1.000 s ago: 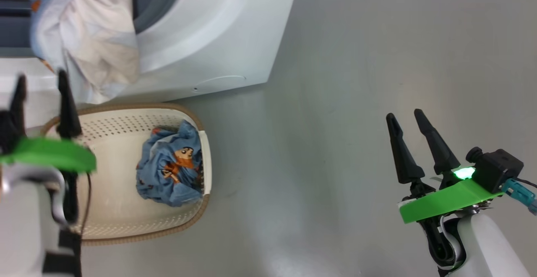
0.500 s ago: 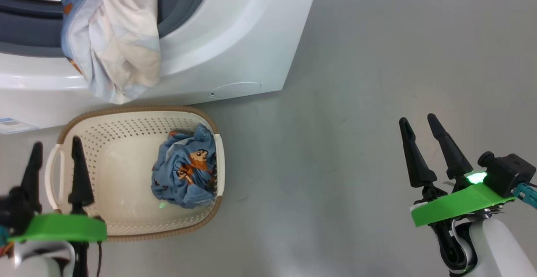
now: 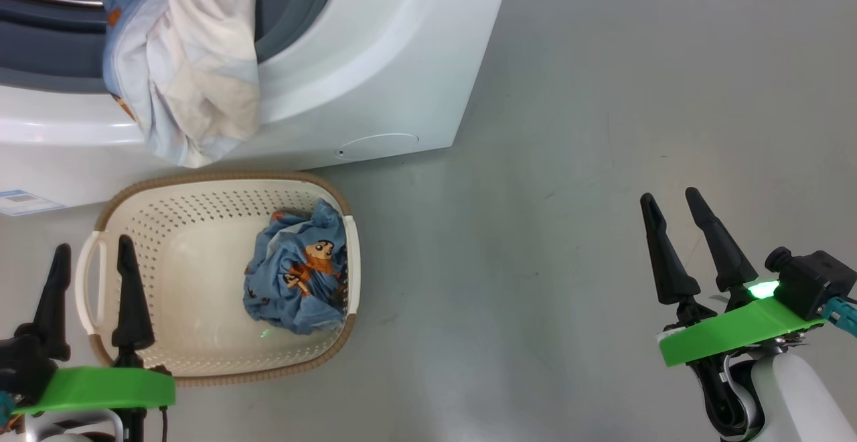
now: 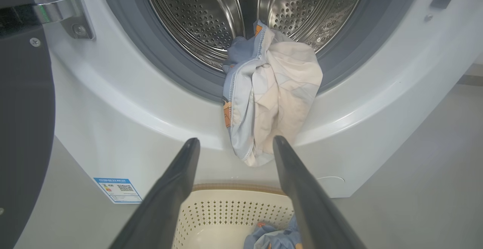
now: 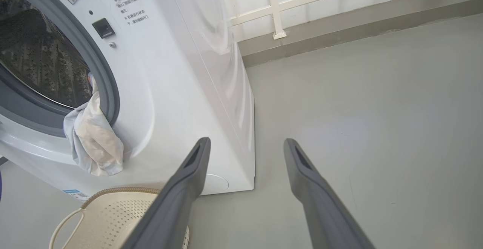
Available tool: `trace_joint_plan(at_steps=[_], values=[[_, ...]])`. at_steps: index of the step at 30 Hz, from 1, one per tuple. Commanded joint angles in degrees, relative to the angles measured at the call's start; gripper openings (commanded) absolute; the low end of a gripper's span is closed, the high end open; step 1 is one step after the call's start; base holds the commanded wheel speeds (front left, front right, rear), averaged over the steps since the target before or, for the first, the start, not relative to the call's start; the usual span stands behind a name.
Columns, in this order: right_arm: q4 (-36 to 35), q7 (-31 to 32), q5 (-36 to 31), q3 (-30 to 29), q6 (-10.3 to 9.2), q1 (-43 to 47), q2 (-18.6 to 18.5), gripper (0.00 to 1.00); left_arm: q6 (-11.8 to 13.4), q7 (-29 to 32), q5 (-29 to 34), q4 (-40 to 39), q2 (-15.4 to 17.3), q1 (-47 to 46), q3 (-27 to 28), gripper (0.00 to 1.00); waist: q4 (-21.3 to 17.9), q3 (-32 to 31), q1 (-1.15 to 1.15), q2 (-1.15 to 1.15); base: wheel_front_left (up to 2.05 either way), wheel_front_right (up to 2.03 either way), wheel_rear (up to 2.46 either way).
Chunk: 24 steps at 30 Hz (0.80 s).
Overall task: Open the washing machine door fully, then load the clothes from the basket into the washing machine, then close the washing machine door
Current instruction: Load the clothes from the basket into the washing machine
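The washing machine (image 3: 375,60) is standing with its mouth open. The dark panel beside the chrome hinge in the left wrist view is judged to be the washing machine door (image 4: 22,128), swung clear of the opening. A pale garment (image 3: 194,60) with blue edging is hanging over the grey gasket (image 4: 151,60). Its upper part is lying inside the steel drum (image 4: 241,11) and its lower part is trailing down the white front, ending just above the basket (image 3: 221,179). This piece is judged only half loaded and would be fouling the door seal if the door were shut now. The basket is sitting on the grey floor (image 3: 602,127) close against the machine's foot, directly below the opening, which is keeping the lift into the drum short. A blue printed garment (image 3: 298,278) is lying crumpled against the basket's right wall, and the rest of the basket floor is showing bare. The left gripper (image 3: 92,244) is hovering over the basket's left handle with its jaws wide apart and holding nothing, well placed to go to either garment. The right gripper (image 3: 669,195) is waiting over bare floor, well apart from the work, with its jaws also spread and empty. Loading is judged part done, and the door closing is not yet due.
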Motion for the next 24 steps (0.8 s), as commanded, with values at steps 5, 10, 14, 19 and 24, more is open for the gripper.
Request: trace_joint_plan(at_steps=[5,10,14,19,24], values=[[-1.3,-0.3,-0.5,0.9,0.16,1.1,-0.5,1.00,-0.1,-0.4,-0.8,-1.7,0.7,1.1,1.8,1.00,0.0,0.0,0.00,0.00,0.00,0.00,0.00],[-1.2,-0.3,-0.5,0.9,0.16,1.2,-0.4,1.00,-0.2,-0.4,-1.1,-0.7,0.7,0.3,1.5,1.00,0.1,-0.1,0.00,0.00,0.00,0.00,0.00],[-1.2,-0.3,-0.5,1.0,0.16,1.1,-0.2,1.00,-0.2,-0.4,-1.6,1.0,0.7,-1.0,0.7,1.00,0.1,0.0,0.00,0.00,0.00,0.00,0.00],[-1.2,-0.3,-0.5,1.3,0.16,0.7,0.0,1.00,-0.2,-0.4,-2.3,5.0,1.3,-4.0,-0.8,1.00,-0.1,0.3,0.00,0.00,0.00,0.00,0.00],[-1.2,-0.3,-0.5,1.6,0.16,0.3,0.4,1.00,-0.2,-0.4,-2.8,11.7,3.4,-9.1,-2.6,1.00,-0.6,1.3,0.00,0.00,0.00,0.00,0.00]])
